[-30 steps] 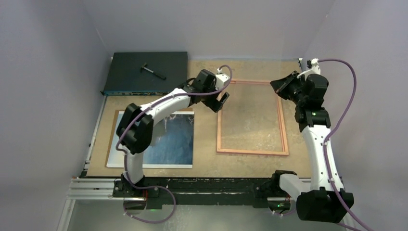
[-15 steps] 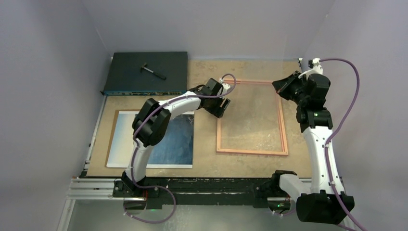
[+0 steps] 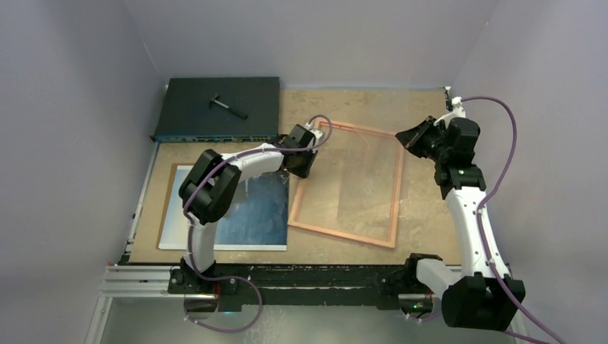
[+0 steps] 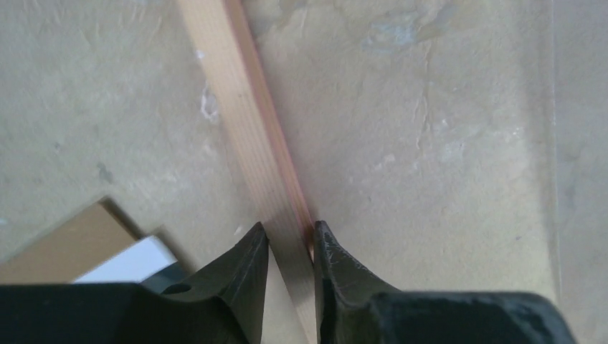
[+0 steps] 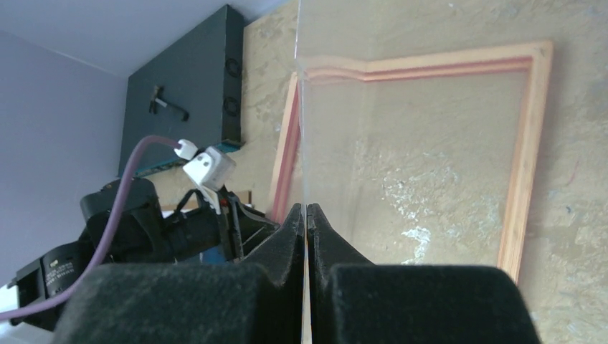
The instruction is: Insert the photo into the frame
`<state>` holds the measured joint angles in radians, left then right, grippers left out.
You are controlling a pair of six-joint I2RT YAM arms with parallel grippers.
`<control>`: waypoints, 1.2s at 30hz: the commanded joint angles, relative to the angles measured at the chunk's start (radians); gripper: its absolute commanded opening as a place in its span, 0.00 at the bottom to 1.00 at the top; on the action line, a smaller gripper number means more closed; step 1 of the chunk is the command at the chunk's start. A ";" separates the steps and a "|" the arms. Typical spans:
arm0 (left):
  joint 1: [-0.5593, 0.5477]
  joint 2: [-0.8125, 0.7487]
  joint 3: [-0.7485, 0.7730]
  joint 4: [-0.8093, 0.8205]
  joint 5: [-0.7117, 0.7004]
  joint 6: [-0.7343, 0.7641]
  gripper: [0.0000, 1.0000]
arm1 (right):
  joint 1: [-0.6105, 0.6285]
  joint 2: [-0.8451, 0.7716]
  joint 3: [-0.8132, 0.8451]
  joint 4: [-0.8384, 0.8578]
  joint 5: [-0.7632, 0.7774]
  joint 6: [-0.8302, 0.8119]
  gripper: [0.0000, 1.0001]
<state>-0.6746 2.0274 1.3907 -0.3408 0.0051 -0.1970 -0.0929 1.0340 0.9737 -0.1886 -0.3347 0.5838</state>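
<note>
**Photo [image 3: 264, 208], a glossy dark blue sheet with white streaks, not yet in its frame**

It lies face up at the near left of the tan table [image 3: 358, 100], on a flat brown backing board [image 4: 68, 247]. My left arm reaches across above it and hides part of it. The large frame [image 3: 340, 236], with its narrow pink-tan wooden border, lies skewed just to the right. Its near left corner comes up to the photo's right edge, and I cannot tell whether they touch.

My left gripper [image 4: 290, 236] is pinched on the frame's left rail about midway along. One finger presses each side of the pale wood. My right gripper [image 5: 306, 209] is clamped on the thin clear pane [image 5: 302, 129] at its edge. In the right wrist view the pane rises from between my fingertips, above the frame.

I judge this step to be opening the frame so the photo can go in. To do it well:

- Keep the left pinch square on the rail. A twist there would swing the whole frame and nudge the photo.
- Hold the frame flat on the table while the pane moves, so the two part cleanly.
- Treat the pane as slick and springy. It is held by one edge only, so it could slip or bow if moved fast.
- Move it slowly, away from the rails, without scraping the wood.
- Mind my left elbow over the photo, since a brush could drag the glossy sheet off its board.
</note>
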 commanded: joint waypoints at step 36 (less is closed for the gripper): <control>0.128 -0.231 -0.250 0.113 0.300 -0.238 0.19 | 0.032 0.317 0.007 0.265 -0.075 0.062 0.00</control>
<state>-0.5438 1.8709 1.1755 -0.2543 0.2607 -0.4099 -0.0834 1.3243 0.9405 0.0189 -0.4316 0.6617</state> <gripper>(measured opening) 0.190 0.005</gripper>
